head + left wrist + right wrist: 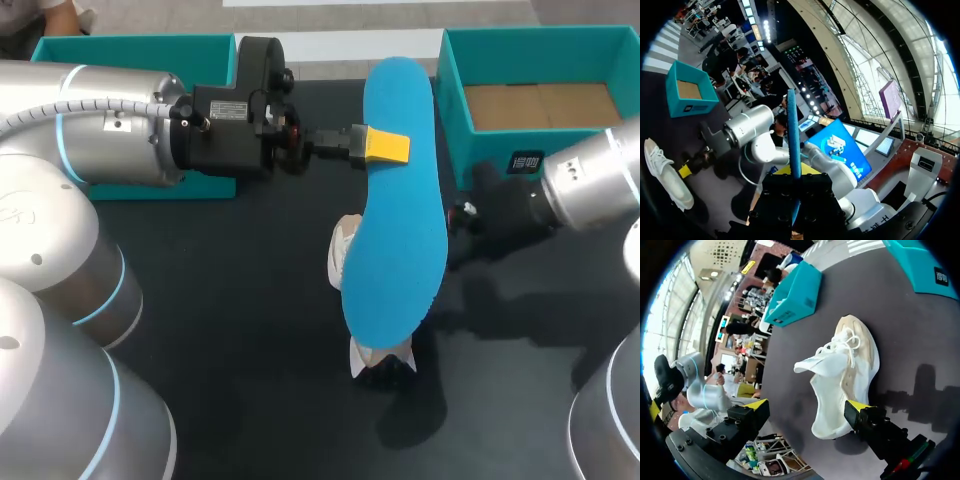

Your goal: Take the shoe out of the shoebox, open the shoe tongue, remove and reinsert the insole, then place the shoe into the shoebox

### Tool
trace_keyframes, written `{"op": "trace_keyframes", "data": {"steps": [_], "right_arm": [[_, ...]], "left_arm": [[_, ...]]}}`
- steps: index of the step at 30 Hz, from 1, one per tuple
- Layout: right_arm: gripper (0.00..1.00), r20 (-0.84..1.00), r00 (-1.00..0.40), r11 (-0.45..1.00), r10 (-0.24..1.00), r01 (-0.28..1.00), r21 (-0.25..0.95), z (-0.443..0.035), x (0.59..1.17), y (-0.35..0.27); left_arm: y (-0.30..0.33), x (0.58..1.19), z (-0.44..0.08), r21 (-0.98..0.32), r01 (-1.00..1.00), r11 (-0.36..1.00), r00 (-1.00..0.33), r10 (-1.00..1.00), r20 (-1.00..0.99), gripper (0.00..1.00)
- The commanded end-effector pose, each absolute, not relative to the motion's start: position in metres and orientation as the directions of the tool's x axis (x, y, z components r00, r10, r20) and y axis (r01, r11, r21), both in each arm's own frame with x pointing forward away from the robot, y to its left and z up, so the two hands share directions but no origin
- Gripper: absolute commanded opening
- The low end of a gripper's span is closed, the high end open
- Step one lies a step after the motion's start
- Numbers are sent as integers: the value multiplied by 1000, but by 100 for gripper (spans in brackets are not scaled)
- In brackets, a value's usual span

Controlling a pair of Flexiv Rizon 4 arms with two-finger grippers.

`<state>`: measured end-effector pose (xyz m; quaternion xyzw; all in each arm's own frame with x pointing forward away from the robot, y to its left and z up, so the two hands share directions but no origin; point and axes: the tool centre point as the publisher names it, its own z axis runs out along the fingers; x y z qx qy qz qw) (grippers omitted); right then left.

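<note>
Dark tabletop (250,300) bore the white lace-up shoe (845,375), unboxed; left gripper (385,147) clamped the blue foam insole (400,200) above it, right gripper (807,407) gaped empty. Reinsertion and return to the teal cardboard shoebox (455,100) at two o'clock apparently remained.

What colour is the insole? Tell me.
Bright blue. The head view shows the insole best, held by the left gripper.

Dark table (250,300) beneath everything
</note>
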<state>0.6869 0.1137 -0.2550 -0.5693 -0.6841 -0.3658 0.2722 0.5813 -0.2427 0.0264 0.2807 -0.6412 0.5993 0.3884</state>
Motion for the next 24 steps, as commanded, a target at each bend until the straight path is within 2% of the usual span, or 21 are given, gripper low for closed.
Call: {"op": "trace_keyframes", "data": {"steps": [1, 16, 24], "right_arm": [[100, 835, -206, 79, 510, 978, 193, -236, 677, 90], [100, 914, -205, -1, 350, 976, 219, -171, 691, 67], [100, 931, -196, -22, 308, 977, 212, -160, 696, 68]], "left_arm": [[-243, 579, 24, -551, -826, 119, -541, 106, 834, 0], [-243, 579, 24, -551, -826, 119, -541, 106, 834, 0], [-243, 579, 24, -551, -826, 119, -541, 106, 834, 0]]}}
